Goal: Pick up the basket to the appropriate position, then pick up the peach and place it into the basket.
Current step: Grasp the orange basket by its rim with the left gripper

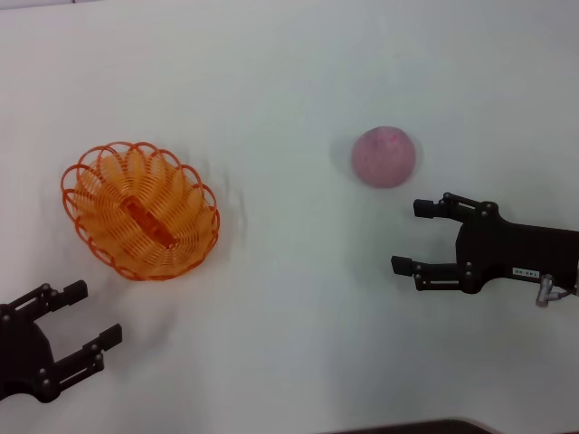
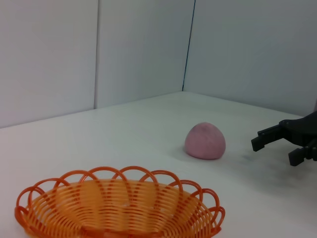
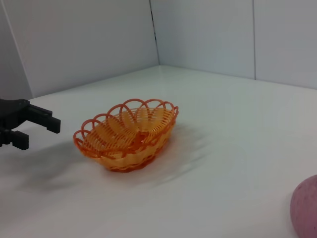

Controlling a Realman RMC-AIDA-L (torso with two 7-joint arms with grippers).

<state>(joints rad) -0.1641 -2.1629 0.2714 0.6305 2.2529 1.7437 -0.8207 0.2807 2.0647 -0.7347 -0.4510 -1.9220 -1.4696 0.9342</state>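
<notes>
The orange openwork basket (image 1: 141,210) sits empty on the white table at the left; it also shows in the left wrist view (image 2: 119,208) and the right wrist view (image 3: 130,133). The dusty-pink peach (image 1: 384,156) rests on the table right of centre, also in the left wrist view (image 2: 205,141) and at the edge of the right wrist view (image 3: 304,208). My left gripper (image 1: 83,316) is open and empty, below and left of the basket. My right gripper (image 1: 412,236) is open and empty, just in front of the peach and apart from it.
The white table (image 1: 289,72) spreads around both things. Pale walls (image 2: 138,49) stand behind the table with a corner seam. A dark edge (image 1: 425,427) marks the table's front.
</notes>
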